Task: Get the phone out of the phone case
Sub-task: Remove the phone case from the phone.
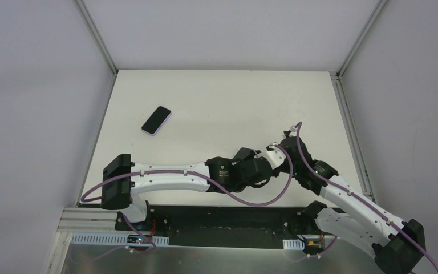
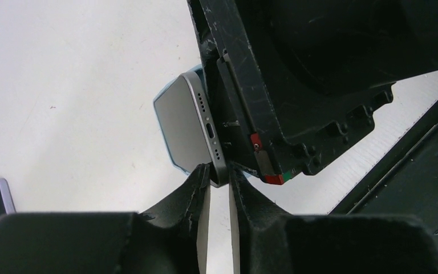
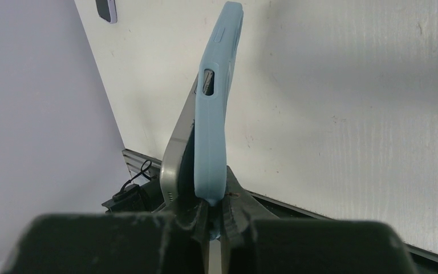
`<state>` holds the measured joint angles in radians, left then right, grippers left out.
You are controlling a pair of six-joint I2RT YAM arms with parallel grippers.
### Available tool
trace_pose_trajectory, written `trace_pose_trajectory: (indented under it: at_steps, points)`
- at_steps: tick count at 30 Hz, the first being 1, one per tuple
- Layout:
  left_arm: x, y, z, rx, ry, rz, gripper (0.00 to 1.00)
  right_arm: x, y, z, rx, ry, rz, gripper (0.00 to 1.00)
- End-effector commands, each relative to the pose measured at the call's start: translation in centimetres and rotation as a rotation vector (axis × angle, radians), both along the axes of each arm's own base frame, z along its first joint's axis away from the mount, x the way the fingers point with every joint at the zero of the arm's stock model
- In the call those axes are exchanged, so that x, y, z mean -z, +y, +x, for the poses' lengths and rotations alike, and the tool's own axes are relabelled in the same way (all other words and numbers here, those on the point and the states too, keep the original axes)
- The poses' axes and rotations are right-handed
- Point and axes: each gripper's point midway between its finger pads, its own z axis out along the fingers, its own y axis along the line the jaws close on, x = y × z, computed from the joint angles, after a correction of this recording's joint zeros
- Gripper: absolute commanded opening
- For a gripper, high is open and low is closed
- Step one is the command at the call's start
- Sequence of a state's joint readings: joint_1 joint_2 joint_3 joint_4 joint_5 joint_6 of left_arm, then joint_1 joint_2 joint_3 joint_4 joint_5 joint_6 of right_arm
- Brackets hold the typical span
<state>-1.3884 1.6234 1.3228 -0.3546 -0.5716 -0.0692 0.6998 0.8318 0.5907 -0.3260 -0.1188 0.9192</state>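
Note:
The phone (image 2: 204,117), with a grey metal edge and a row of port holes, sits partly out of the light blue phone case (image 3: 217,108). In the right wrist view the phone's silver edge (image 3: 175,154) stands splayed to the left of the case. My left gripper (image 2: 219,174) is shut on the phone's bottom corner, one fingertip on each face. My right gripper (image 3: 212,208) is shut on the lower rim of the case. The two grippers meet above the table's near right part (image 1: 274,157), with the phone hidden there in the top view.
A second phone (image 1: 156,120) with a lavender rim lies flat, screen up, at the table's far left. The white table (image 1: 234,103) is walled on three sides. A black rail (image 1: 217,220) runs along the near edge between the arm bases.

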Motion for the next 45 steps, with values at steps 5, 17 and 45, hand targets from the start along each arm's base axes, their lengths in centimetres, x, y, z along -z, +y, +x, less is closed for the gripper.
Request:
trace_pose_trajectory:
  at_steps: [5,17,45]
  points:
    - [-1.9,1.3,3.1,-0.116,-0.127,0.034,0.06,-5.6,2.6,-1.4,-0.135,-0.069,0.169,0.00]
    - [-2.4,0.7,2.6,-0.090,-0.125,0.021,0.10,-6.0,3.0,-1.3,-0.144,-0.073,0.191,0.00]
    - [-1.2,0.6,2.5,-0.078,-0.116,0.054,0.15,-5.8,2.9,-1.8,-0.164,-0.084,0.189,0.00]
